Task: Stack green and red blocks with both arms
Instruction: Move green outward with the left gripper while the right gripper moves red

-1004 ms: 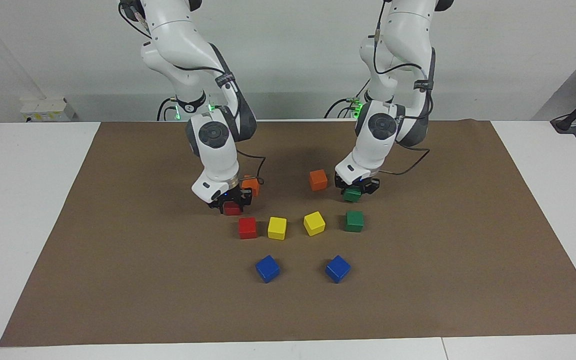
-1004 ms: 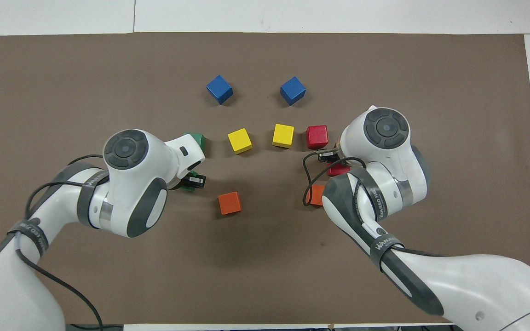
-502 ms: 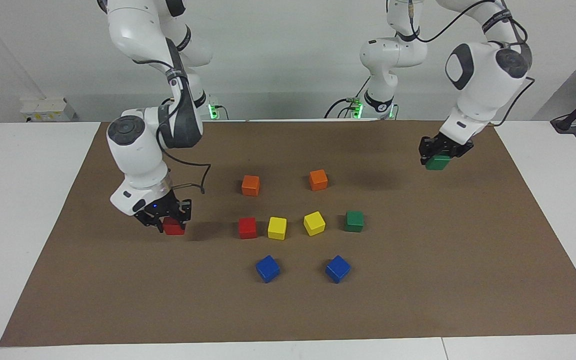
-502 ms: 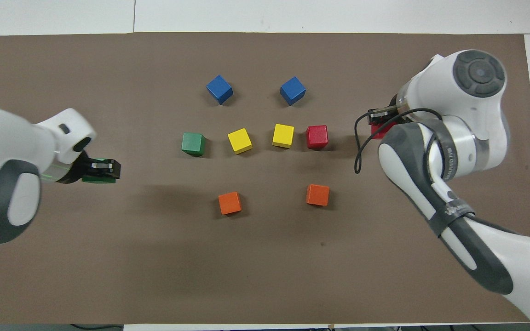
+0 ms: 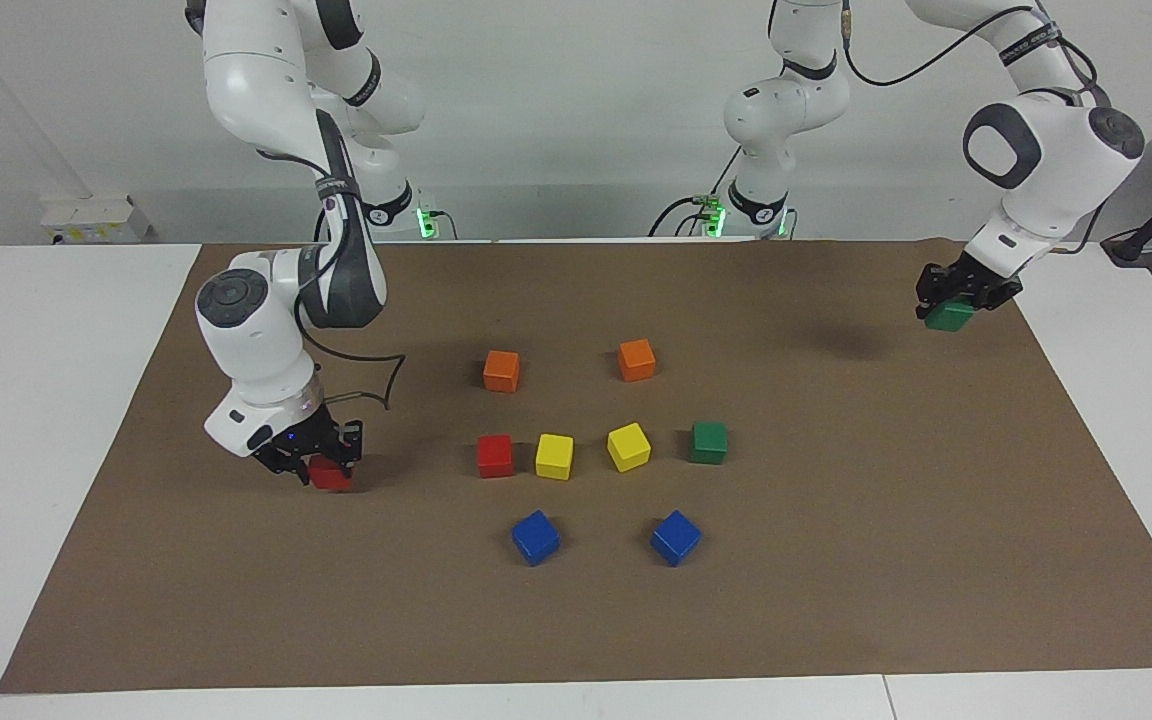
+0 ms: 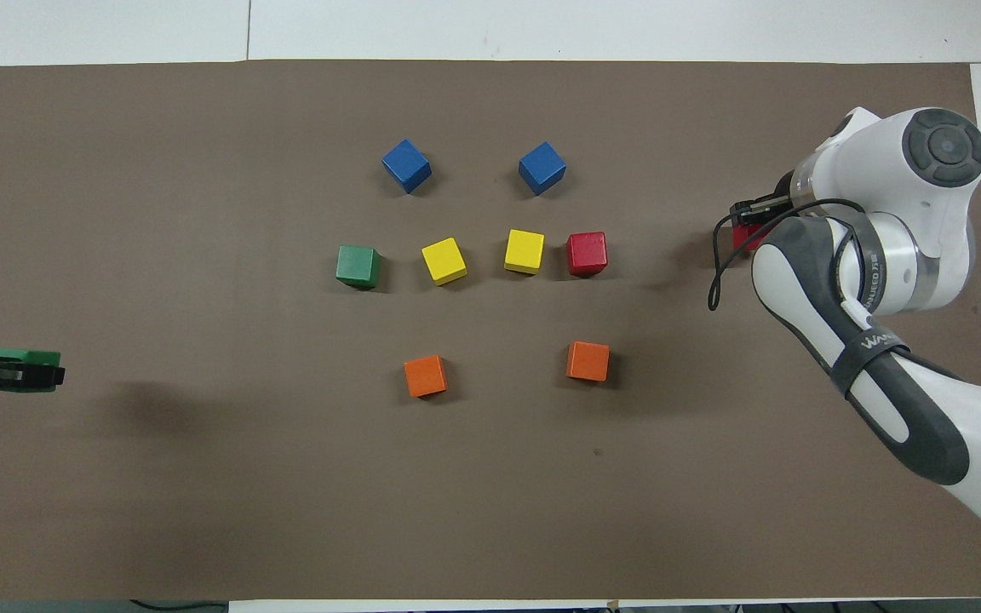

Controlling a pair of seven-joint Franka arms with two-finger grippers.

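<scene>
Our right gripper fingers clamp a red cube low near its bench end; the left gripper grips a green cube above the opposite edge. We should set each down flat before releasing.

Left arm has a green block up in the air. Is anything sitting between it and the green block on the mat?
Nothing visible does. The left gripper holds its green block over the mat's edge at the left arm's end; only bare brown mat lies between it and the resting green block.
</scene>
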